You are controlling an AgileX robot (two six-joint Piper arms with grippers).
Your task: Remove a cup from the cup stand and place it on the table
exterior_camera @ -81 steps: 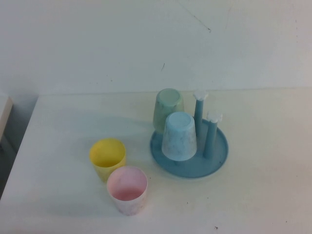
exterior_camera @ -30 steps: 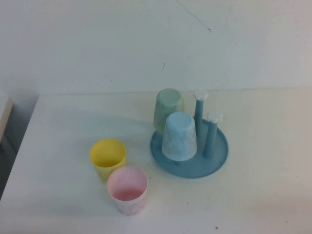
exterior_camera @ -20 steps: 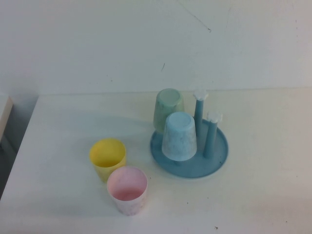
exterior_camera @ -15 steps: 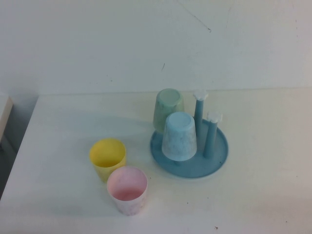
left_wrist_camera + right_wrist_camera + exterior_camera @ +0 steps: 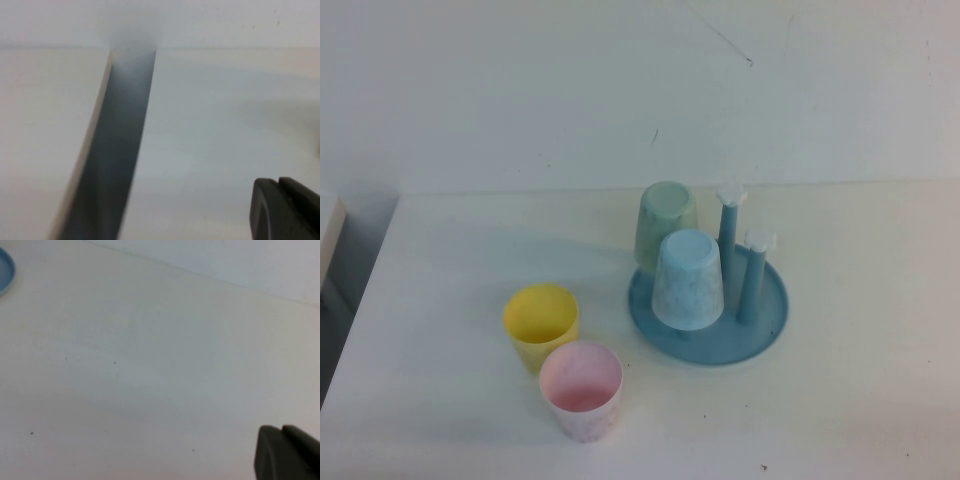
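Note:
The light blue speckled cup [image 5: 688, 278] sits upside down on a peg of the round blue cup stand [image 5: 768, 318], at the stand's front left. Two bare pegs with white flower caps [image 5: 758, 243] stand to its right. The stand rests on the white table [image 5: 860, 300], and a sliver of its rim shows in the right wrist view [image 5: 5, 270]. Neither arm shows in the high view. My left gripper [image 5: 277, 182] is shut and empty over the table near its left edge. My right gripper [image 5: 281, 429] is shut and empty over bare table, away from the stand.
A pale green cup [image 5: 664, 222] sits upside down on the stand's back peg. A yellow cup [image 5: 541, 322] and a pink cup [image 5: 581, 388] stand upright on the table, left of the stand. A dark gap [image 5: 120, 150] runs along the table's left edge beside another surface.

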